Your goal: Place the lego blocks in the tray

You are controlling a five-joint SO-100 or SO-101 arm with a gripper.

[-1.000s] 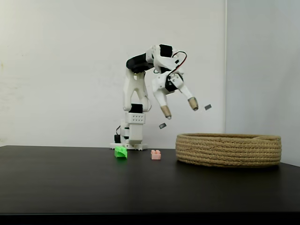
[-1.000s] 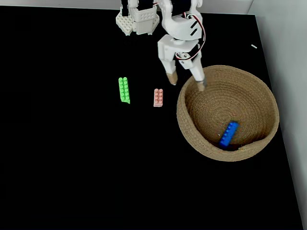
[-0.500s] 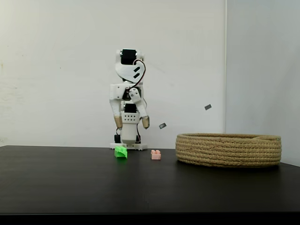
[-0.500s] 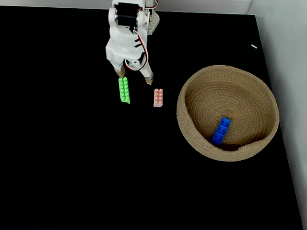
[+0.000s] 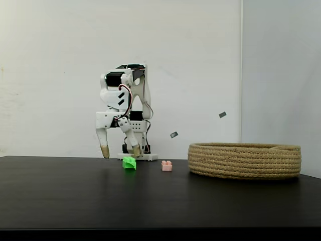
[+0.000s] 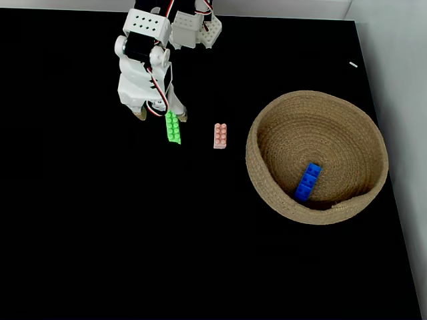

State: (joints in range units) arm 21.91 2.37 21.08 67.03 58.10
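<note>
A black table [image 5: 160, 201] is seen in the foreground of the side-on fixed view, bare at the near edge. Further back, a wide rope basket, the tray [image 5: 245, 160], is set on the right, and two small bricks are set left of it: a pale pink brick [image 5: 166, 165] and a bright green brick [image 5: 129, 162]. Behind them the white arm is bent downward, with the hand [image 5: 120, 151] held just above the table, its two tan-tipped fingers spread apart and nothing gripped.

In the fixed view from above, the green brick [image 6: 173, 127] is shown lying with its long axis running toward and away from the arm's base. The hand [image 6: 160, 116] is placed at the brick's far end and slightly to its left; one fingertip is seen just beside that end, the other well to the left. A small shift rightward is judged necessary before the brick can be straddled across its narrow width.

The pink brick [image 6: 220, 135] lies parallel, between the green brick and the tray [image 6: 267, 193]. A blue brick [image 6: 307, 182] is seen inside the tray from above; from the side it is hidden by the basket wall.
</note>
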